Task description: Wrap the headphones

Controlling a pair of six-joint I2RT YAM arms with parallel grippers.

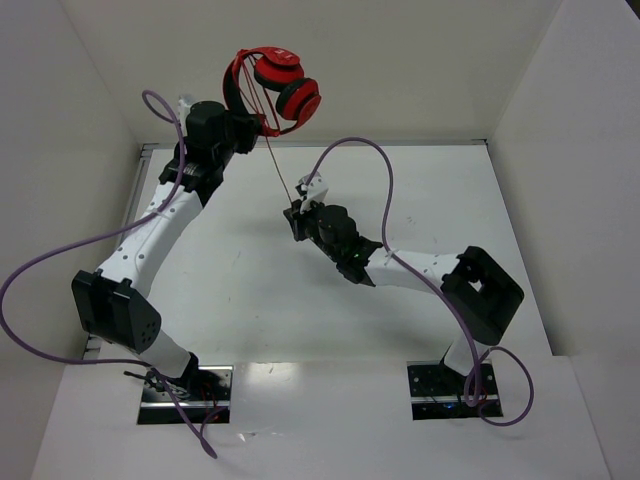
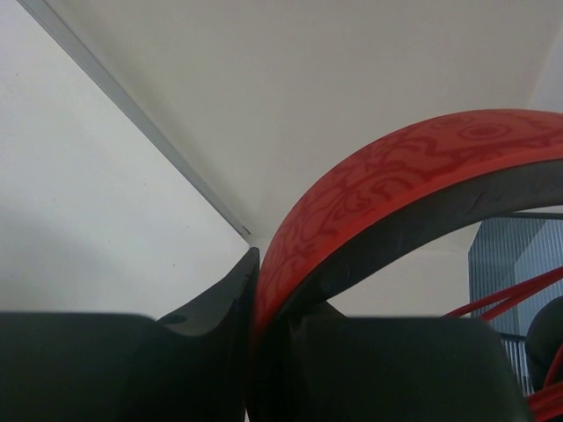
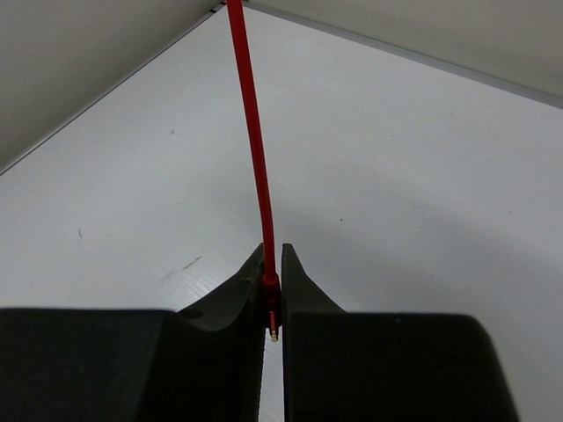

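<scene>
So the left gripper (image 2: 255,264) is clamped on the headband (image 2: 396,176) of the red over-ear headphones (image 1: 280,85), keeping them up off the white counter (image 1: 450,200), while the right gripper (image 3: 273,264) pinches the end of their thin red cord (image 3: 255,132) taut, presumably ready for winding.

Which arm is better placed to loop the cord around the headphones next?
Right, probably. The right gripper pinches the cord near its end, and the cord runs straight and taut to the headphones. The left gripper clamps the headband, so it suits holding them steady.
</scene>
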